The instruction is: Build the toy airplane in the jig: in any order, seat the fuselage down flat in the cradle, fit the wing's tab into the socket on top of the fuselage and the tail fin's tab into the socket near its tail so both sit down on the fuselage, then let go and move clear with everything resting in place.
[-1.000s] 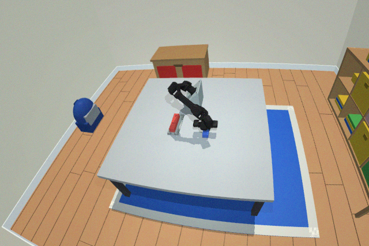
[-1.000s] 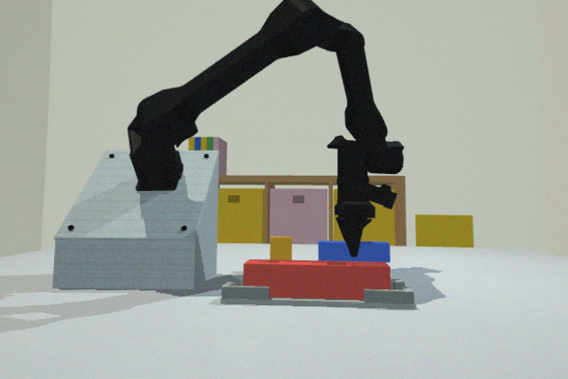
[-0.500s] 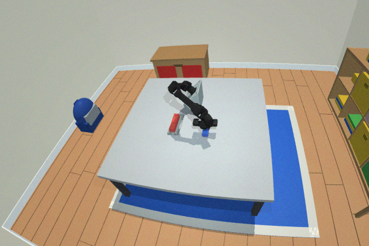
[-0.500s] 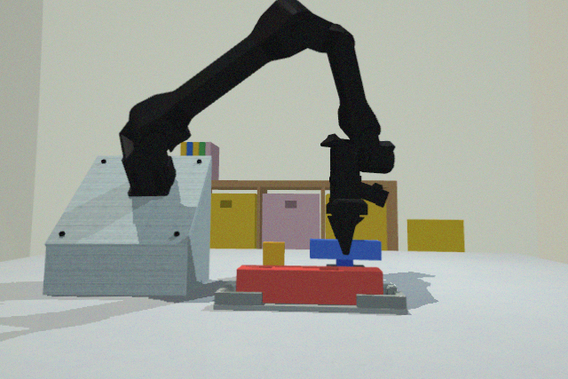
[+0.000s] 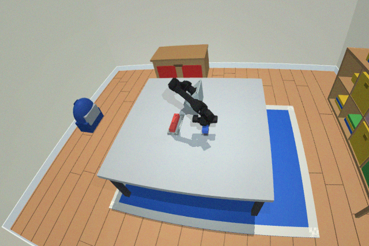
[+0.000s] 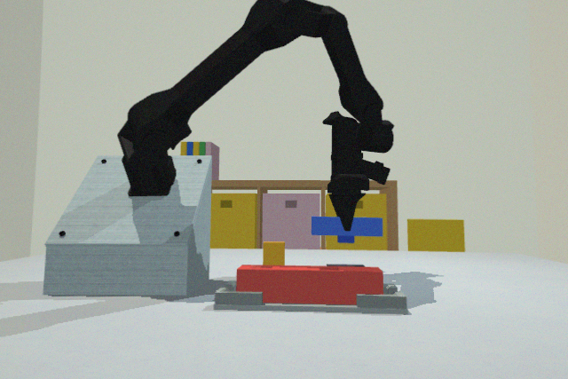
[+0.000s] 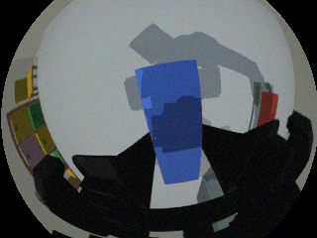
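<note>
The red fuselage (image 5: 174,122) (image 6: 309,285) (image 7: 267,108) lies level in the grey cradle jig (image 5: 173,133) (image 6: 309,308). My gripper (image 5: 205,125) (image 6: 347,229) (image 7: 174,130) is shut on the blue wing (image 5: 205,131) (image 6: 369,226) (image 7: 170,86), one finger on each long side. The wing hangs level above the table, with its tab pointing down in the exterior view. There it shows higher than the fuselage, but in the top view it is right of the jig, not over it. The orange tail fin (image 6: 273,253) stands behind the fuselage in the exterior view; in the wrist view the wing almost hides it.
The slanted grey arm base (image 5: 199,91) (image 6: 116,269) stands on the table (image 5: 184,166) (image 6: 275,347), near the jig's tail end. The table's near edge shows in the top view. A shelf unit (image 5: 341,83) and a low cabinet (image 5: 181,54) stand away from the table.
</note>
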Robot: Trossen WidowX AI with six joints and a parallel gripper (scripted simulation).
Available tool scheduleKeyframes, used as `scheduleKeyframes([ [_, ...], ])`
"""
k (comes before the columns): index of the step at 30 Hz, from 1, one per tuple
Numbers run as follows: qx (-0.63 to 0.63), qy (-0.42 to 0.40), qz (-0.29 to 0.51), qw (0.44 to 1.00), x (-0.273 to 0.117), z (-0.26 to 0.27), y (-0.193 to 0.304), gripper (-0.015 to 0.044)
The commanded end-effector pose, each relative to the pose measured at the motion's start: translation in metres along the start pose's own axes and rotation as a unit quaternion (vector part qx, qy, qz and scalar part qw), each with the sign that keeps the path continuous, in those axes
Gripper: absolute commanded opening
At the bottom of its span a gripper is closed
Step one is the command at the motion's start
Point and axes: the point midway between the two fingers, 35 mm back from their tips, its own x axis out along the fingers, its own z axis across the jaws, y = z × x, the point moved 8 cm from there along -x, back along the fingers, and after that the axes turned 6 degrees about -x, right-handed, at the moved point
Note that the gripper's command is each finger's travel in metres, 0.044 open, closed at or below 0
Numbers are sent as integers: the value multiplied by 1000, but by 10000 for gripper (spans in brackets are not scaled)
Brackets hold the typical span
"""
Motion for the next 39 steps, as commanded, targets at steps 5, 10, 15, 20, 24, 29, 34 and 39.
scheduleKeyframes([
  [5,4,-3,-3,1000,-28,1,-1,0],
  [10,4,-3,-5,1000,-44,0,0,0],
  [15,5,-1,-5,1000,-60,0,2,0],
  [20,6,0,-5,1000,-71,0,4,0],
  [24,-7,-2,-5,1000,-70,-5,3,0],
  [29,-51,-6,-6,999,-69,-23,0,0],
  [34,-93,-9,-7,996,-68,-40,-2,0],
  [39,-136,-12,-8,991,-67,-58,-3,0],
])
